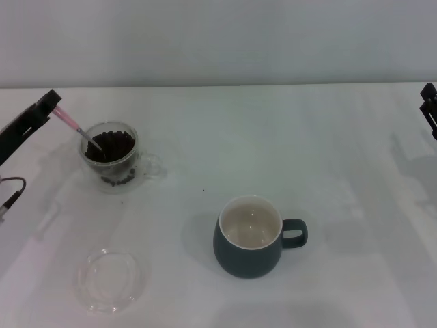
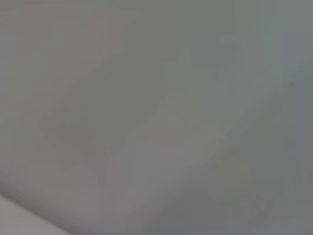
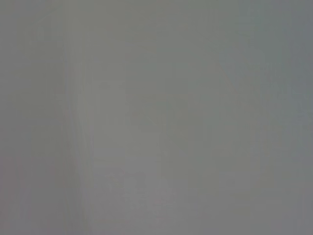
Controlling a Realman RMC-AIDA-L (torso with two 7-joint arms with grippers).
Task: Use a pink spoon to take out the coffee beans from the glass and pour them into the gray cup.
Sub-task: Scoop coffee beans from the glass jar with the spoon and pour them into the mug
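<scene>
Closest in, clear dish point(image 1: 109, 279) at seven o'clock, gray cup point(image 1: 249, 236) centre; left gripper point(image 1: 49, 104) clamps pink spoon point(image 1: 76, 128), bowl buried in glass point(image 1: 113, 164) at ten o'clock; right gripper point(image 1: 429, 102) parked at three o'clock, fingers unreadable; hasty lifting could scatter coffee beans point(image 1: 113, 145)

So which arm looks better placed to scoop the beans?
The left. Its gripper already meets the pink spoon, which is dipped in the glass of coffee beans; the right gripper sits far off.
</scene>
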